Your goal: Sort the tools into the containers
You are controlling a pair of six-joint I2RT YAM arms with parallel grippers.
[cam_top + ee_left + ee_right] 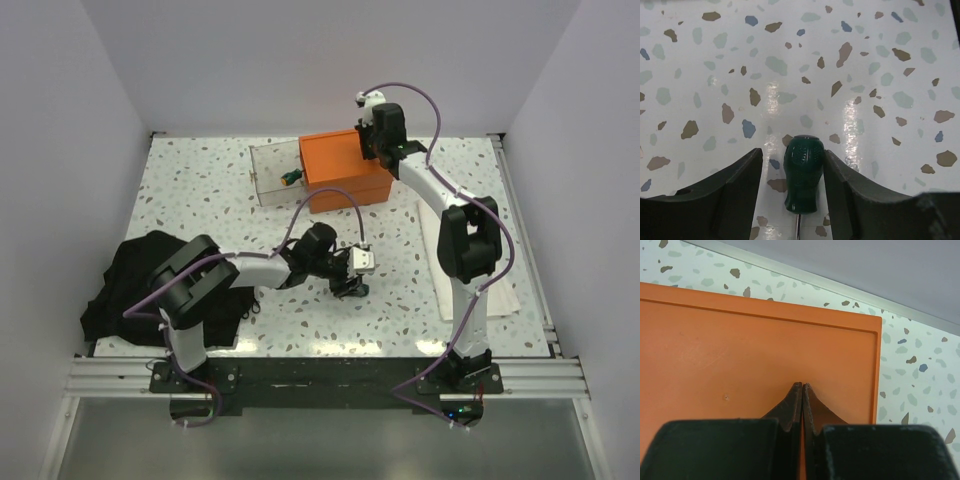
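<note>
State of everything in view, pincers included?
Green screwdriver: between the left fingers, unclamped.
Left pincer: open around its handle.
Orange box: solid flat face up.
Right pincer: shut, empty, over that box.
Clear bin: open top, holds one green-handled tool.
Black cloth: crumpled.
White towel: flat, under right arm.

Speckled white table (200,180) with orange box (340,165), clear bin (258,180), black cloth (130,280), white towel (510,297), green-handled screwdriver (804,172).

Legible marks: none. We read no lettering, label or number in any view.
Green screwdriver (803,172), between the jaws of the left pincer (792,155): dimpled handle, metal shaft.
Orange box (760,355), under the right pincer (802,387): plain.
</note>
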